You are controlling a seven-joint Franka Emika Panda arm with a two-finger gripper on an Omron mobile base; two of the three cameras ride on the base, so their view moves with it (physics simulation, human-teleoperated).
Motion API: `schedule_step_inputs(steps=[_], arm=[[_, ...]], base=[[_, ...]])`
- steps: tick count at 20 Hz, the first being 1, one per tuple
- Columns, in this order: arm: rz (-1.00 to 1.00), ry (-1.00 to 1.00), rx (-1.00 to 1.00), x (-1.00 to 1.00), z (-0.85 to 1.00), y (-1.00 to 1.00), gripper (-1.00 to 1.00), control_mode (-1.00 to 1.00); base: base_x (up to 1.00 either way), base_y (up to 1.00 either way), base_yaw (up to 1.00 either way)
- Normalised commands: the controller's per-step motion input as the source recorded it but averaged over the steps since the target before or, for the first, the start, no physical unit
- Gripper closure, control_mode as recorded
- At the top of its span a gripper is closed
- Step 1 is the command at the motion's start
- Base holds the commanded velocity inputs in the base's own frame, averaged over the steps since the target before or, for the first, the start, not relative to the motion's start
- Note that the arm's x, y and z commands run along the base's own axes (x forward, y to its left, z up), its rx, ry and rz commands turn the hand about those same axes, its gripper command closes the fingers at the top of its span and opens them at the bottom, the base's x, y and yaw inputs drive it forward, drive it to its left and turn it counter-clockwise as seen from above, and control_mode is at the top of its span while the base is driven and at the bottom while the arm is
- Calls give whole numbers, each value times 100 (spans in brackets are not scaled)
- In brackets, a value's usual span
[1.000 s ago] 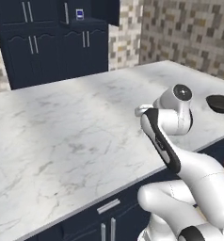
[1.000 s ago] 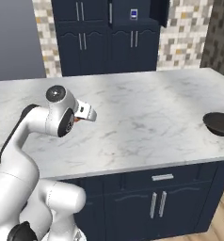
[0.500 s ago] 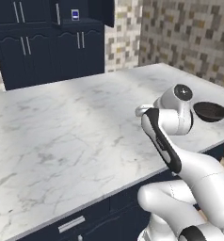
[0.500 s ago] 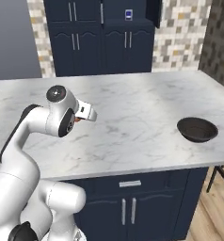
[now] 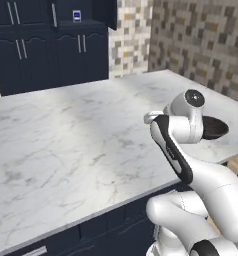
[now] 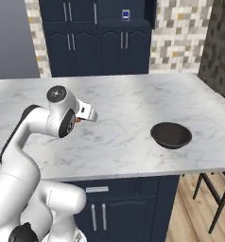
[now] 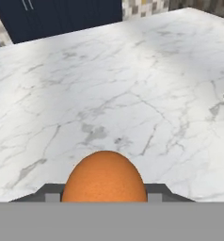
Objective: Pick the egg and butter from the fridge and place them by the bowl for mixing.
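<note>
The arm hides part of the bowl (image 5: 214, 129) (left base view); the egg (image 7: 104, 179) is cut off below.

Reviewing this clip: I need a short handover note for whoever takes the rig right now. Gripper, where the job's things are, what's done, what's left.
Gripper: shut on the egg, carried above the marble counter.
Bowl: on the counter near its right end, to the right of the arm in the right base view; nothing lies beside it.
Done: egg is out of the fridge and in hand.
Left: set the egg down by the bowl, then fetch the butter from the fridge and place it there too.
</note>
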Motion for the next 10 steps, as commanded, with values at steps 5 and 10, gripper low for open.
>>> schedule_step_inputs(steps=[5,10], arm=[[0,0,0,0,0,0,100,100],[0,0,0,0,0,0,100,100]], base=[[30,-62,14],[26,-61,17]])
